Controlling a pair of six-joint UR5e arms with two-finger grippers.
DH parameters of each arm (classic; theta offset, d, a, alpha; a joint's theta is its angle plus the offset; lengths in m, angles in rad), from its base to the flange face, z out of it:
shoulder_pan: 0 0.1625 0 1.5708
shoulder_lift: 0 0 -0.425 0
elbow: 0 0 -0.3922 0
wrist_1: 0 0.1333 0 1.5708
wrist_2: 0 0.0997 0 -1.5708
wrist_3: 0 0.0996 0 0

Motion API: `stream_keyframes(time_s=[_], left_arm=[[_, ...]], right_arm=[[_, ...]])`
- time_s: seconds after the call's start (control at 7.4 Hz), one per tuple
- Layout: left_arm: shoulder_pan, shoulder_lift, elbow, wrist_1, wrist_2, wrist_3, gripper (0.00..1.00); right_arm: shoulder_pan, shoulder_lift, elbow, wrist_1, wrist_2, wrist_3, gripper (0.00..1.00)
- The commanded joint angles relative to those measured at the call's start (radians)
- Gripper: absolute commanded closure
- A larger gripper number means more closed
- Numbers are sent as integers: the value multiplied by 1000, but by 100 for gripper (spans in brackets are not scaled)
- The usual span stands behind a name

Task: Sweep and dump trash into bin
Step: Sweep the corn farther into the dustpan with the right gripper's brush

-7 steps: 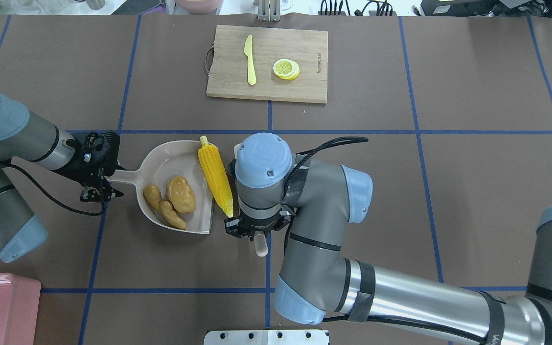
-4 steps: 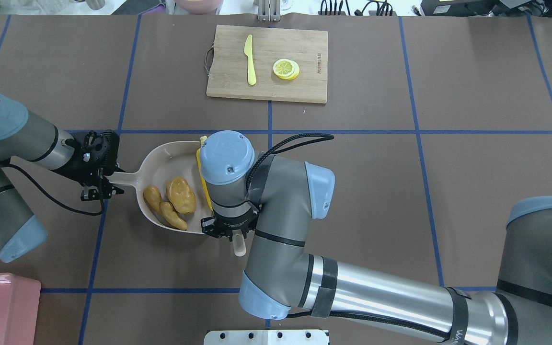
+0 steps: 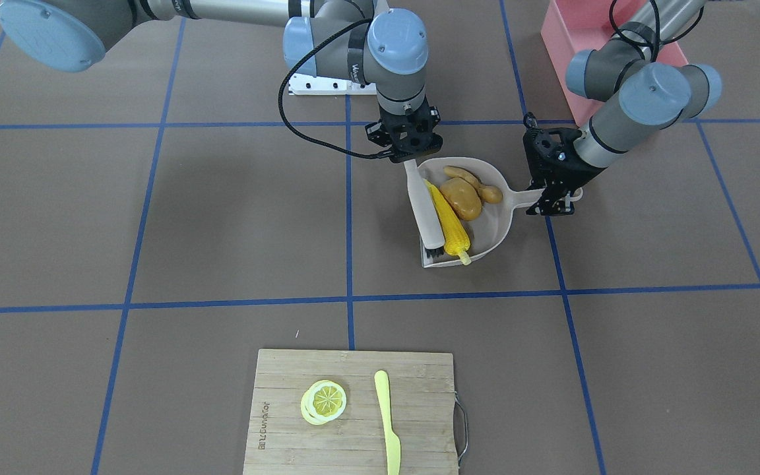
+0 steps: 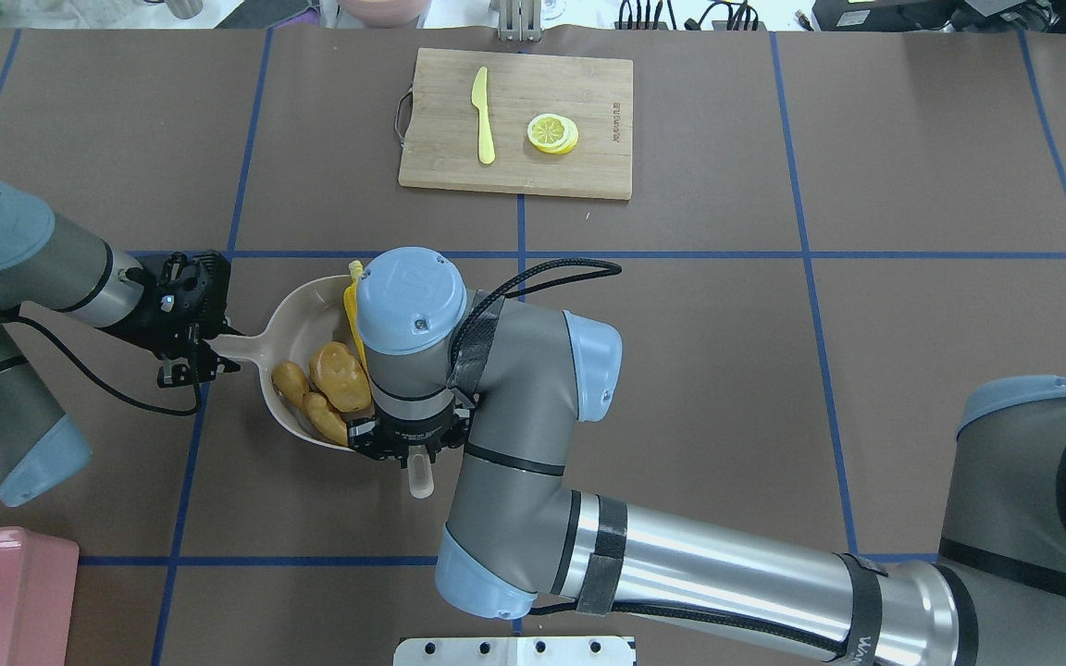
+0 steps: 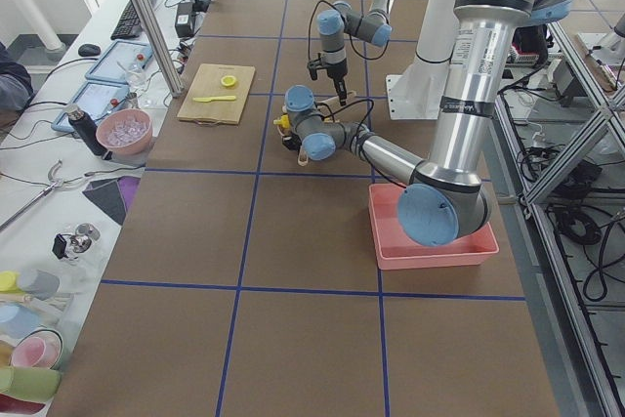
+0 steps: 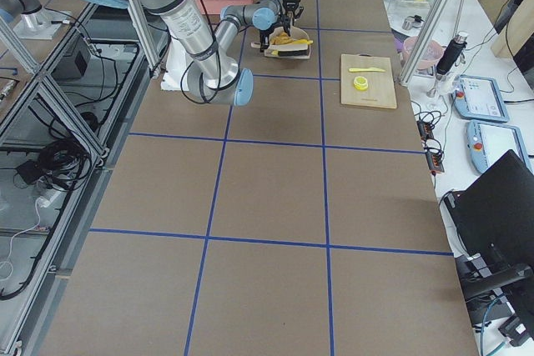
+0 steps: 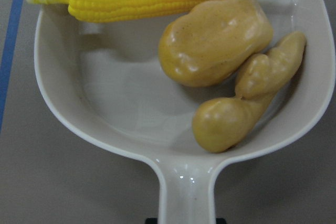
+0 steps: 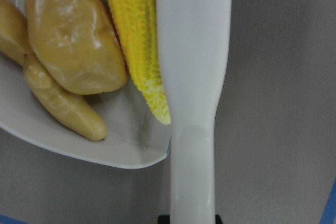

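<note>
The right gripper is clamped on the handle of a long white plastic brush, and over the last second it has carried that brush sideways, in over the open mouth of the pan. The long yellow corn cob was lying along the front lip a moment ago. It now sits inside, pinned between the brush and the brownish-orange oval potato. The wrist view shows brush and cob touching along their length. The potato and the knobbly tan ginger root have been nudged a little toward the handle end, the ginger against the back wall. The beige plastic dustpan rests on the brown surface, with the left gripper closed on the end of its handle and sitting just where it was before. So all three pieces of trash look gathered, and I'd say the sweeping is as good as done. What's left is the dump. The pink rectangular plastic bin stands well apart, back on the robot's left side, and nothing has reached it yet. The brush probably has to clear out first, and the cob near the open edge looks likeliest to roll off if the pan tips.
</note>
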Motion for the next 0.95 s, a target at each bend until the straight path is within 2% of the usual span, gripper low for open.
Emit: stream_keyframes(time_s=[0.0, 0.81], left_arm=[[0, 0, 0, 0, 5, -2, 88], [0, 0, -1, -3, 6, -10, 98]], right_arm=[[1, 1, -1, 107, 13, 60, 100], [5, -23, -2, 195, 13, 120, 100]])
